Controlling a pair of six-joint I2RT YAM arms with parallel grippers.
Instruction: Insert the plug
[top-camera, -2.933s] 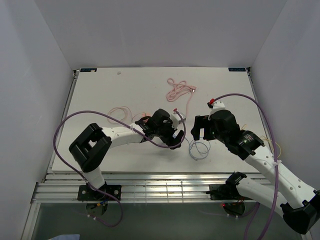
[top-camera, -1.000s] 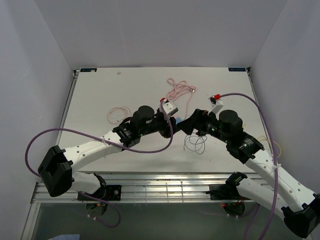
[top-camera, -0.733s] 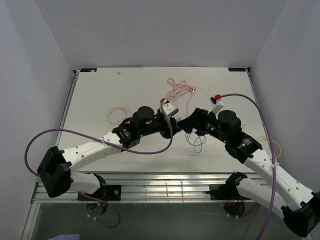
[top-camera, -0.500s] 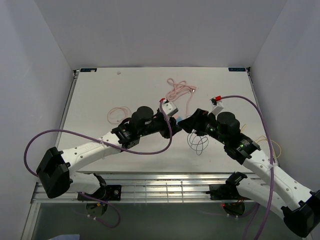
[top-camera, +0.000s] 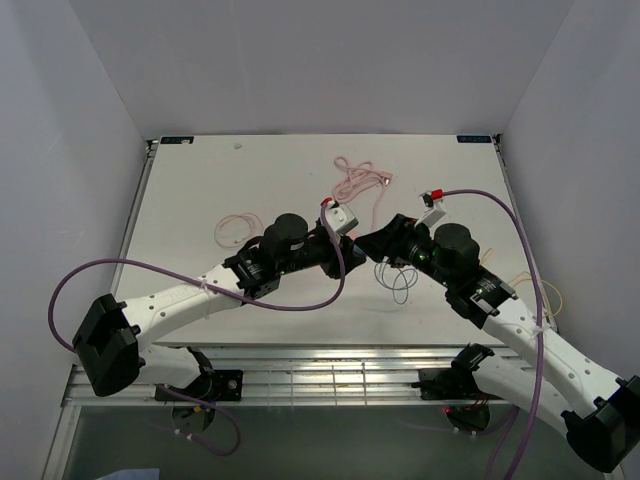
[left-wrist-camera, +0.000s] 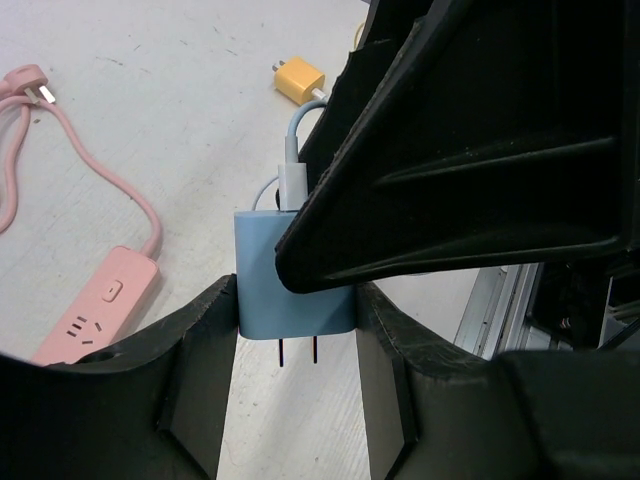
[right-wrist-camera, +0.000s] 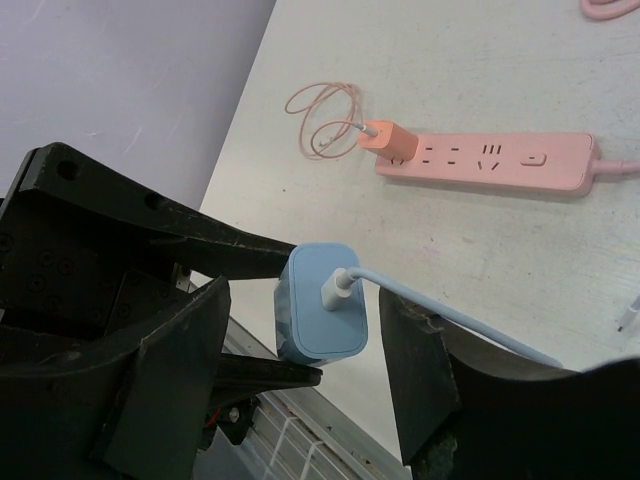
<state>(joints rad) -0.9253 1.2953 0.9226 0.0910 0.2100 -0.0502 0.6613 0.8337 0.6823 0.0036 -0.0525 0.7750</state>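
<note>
- A white table (top-camera: 200, 180) fills the middle of the overhead view, with a small blue label at each rear corner and a faint smudge near its upper left.
- A pink power strip (right-wrist-camera: 480, 160) lies flat at the upper right of the right wrist view.
- An orange adapter (right-wrist-camera: 385, 137) sits at the strip's left end, touching it.
- A thin pink cable coil (top-camera: 235, 228) lies left of centre in the overhead view.
- A thicker bundle of pink cord (top-camera: 355, 180) lies at upper centre.
- A yellow adapter (left-wrist-camera: 298, 78) lies near the top centre of the left wrist view.
- A loop of thin white cable (top-camera: 400, 282) shows right of centre; whether it rests fully on the surface is unclear.
</note>
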